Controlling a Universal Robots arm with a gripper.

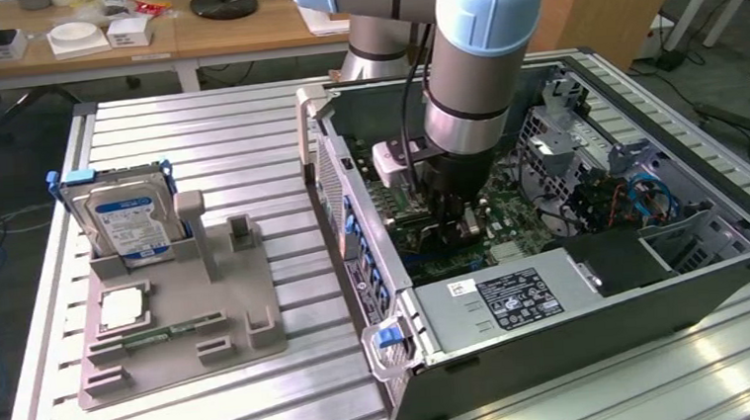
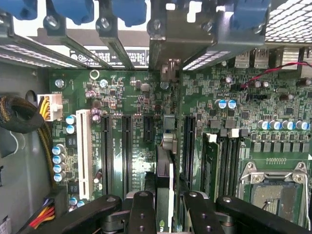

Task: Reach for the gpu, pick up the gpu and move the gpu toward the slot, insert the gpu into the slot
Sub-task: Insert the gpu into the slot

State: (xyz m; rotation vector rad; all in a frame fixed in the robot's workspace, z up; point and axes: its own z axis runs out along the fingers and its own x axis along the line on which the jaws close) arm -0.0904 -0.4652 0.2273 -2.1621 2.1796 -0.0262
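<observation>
A workshop floor with trailing cables and a wooden desk lies behind a ribbed metal table that carries everything. Largest on it is the open computer case, lying on its side with its green motherboard facing up. The robot arm reaches straight down into the case. Near the exterior view's left, well apart from the case, a grey fixture tray holds an upright hard drive with a blue label. A grey power supply fills the case's near corner.

Inside, rows of long black slots, a white slot and a silver processor socket crowd the board around the gripper. Its black fingers stand at a narrow setting, opening around the gpu, which shows edge-on as a thin dark blade with its metal bracket toward the case's rear wall. The card stands upright over the board; the slot beneath it is hidden, so its seating cannot be judged.
</observation>
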